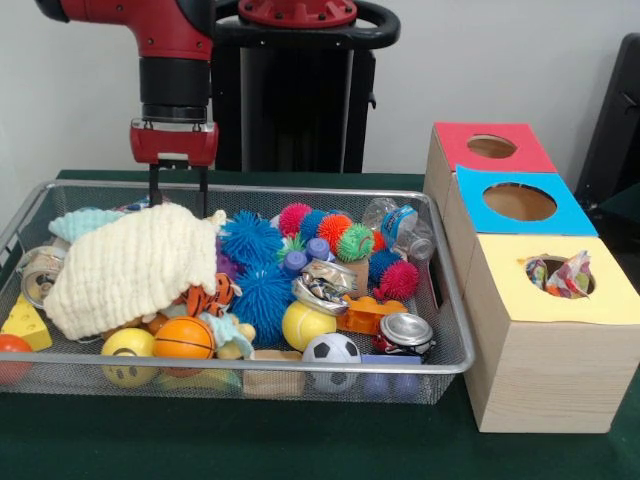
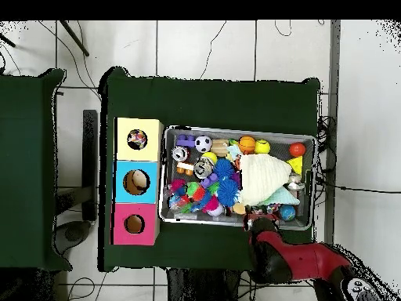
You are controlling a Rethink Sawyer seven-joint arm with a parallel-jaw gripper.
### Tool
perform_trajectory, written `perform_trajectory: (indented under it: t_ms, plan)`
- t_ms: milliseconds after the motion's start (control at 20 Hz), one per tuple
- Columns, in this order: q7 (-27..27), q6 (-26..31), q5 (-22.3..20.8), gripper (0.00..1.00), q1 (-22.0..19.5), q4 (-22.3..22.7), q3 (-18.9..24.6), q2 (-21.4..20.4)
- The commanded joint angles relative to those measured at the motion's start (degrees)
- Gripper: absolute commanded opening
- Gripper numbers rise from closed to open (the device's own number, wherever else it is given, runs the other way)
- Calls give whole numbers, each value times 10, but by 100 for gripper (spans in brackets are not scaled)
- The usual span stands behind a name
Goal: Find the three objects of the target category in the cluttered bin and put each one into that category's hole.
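While the gripper (image 1: pixel 179 190) hangs at the wire bin's (image 1: pixel 440 300) far rim behind the cream cloth (image 1: pixel 130 265), I see its jaws fully open and empty; crumpled wrappers (image 1: pixel 560 275) sit in the yellow box's hole (image 1: pixel 573 262), beside the bin.

The cream cloth (image 1: pixel 135 265) covers the toys beneath it. Crumpled wrappers (image 1: pixel 560 275) in the yellow box's hole (image 1: pixel 560 272) are too small to identify.

Red/blk arm (image 1: pixel 165 40), red-housed pincer (image 1: pixel 179 205)
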Motion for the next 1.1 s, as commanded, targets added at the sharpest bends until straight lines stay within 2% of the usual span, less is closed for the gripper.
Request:
perform_trajectory:
  t_ms: [50,200,300,400,600,1100]
  plan:
    - [72,15,18,100,8,14,1,-16]
    - [72,1,15,100,9,1,-7,5]
    - [72,-24,13,100,14,-22,-23,40]
    - [68,-32,5,100,4,-41,-17,66]
    - [58,-20,-7,100,-16,-59,5,82]
    - [48,-16,-13,100,-30,-86,27,104]
